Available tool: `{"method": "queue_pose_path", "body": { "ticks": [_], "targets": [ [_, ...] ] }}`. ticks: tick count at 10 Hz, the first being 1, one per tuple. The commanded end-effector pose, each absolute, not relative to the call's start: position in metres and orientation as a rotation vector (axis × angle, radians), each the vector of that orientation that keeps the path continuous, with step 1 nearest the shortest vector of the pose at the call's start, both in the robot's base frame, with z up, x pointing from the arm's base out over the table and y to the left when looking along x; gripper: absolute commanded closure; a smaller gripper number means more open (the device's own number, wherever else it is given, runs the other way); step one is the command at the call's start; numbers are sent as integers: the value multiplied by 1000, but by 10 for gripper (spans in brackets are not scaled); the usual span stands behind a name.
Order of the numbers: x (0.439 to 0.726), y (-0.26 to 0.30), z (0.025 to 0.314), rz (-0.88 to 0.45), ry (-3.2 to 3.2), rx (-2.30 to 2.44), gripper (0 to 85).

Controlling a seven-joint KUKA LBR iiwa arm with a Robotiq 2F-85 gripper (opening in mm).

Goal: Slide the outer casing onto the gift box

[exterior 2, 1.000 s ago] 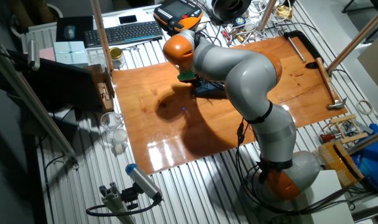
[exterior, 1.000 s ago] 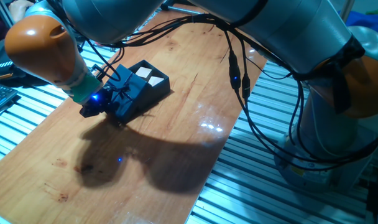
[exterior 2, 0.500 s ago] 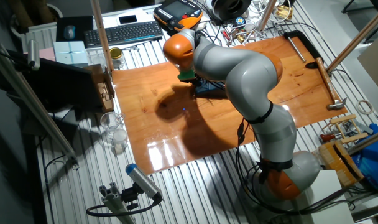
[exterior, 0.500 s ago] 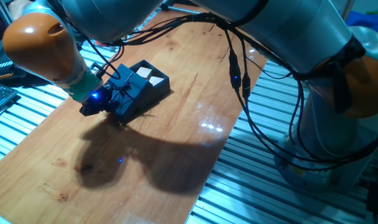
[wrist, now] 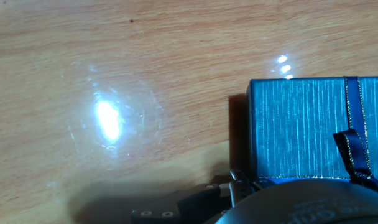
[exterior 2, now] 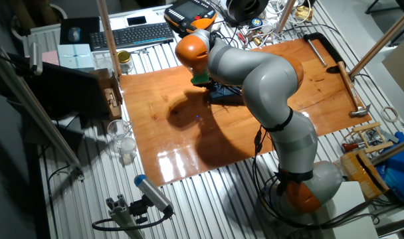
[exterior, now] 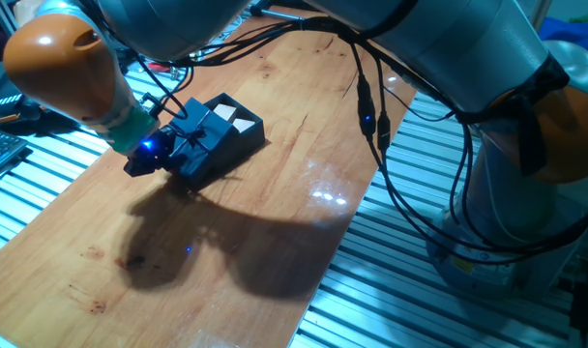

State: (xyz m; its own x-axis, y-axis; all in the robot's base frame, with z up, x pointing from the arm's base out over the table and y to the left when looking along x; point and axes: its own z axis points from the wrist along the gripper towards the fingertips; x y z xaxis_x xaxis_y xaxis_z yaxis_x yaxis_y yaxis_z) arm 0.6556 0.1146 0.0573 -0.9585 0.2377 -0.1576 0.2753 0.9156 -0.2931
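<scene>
The outer casing is a dark navy sleeve with a thin ribbon bow on top. It lies on the wooden table, pushed partly over the gift box. The box's far end sticks out and shows tan and white squares. My gripper is low at the casing's near-left end, touching or almost touching it. In the hand view the casing fills the lower right with its bow. Only a bit of gripper hardware shows at the bottom edge, and how the jaws stand is hidden. In the other fixed view the arm covers most of the casing.
A keyboard and a handheld controller lie beyond the board's far edge. Glass jars stand off the left edge. A black clamp and a hammer lie at the board's right end. Cables hang from the arm.
The wrist and its orange joint have shifted slightly up. The casing has shifted slightly farther over the box; the box looks unmoved.
</scene>
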Motion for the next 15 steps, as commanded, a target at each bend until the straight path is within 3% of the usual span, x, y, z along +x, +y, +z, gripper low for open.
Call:
{"method": "queue_pose_path", "body": {
  "ticks": [1,15],
  "targets": [
    [656,114,58,-481,2958,395,850],
    [656,101,73,-481,2979,369,850]
  ]
}}
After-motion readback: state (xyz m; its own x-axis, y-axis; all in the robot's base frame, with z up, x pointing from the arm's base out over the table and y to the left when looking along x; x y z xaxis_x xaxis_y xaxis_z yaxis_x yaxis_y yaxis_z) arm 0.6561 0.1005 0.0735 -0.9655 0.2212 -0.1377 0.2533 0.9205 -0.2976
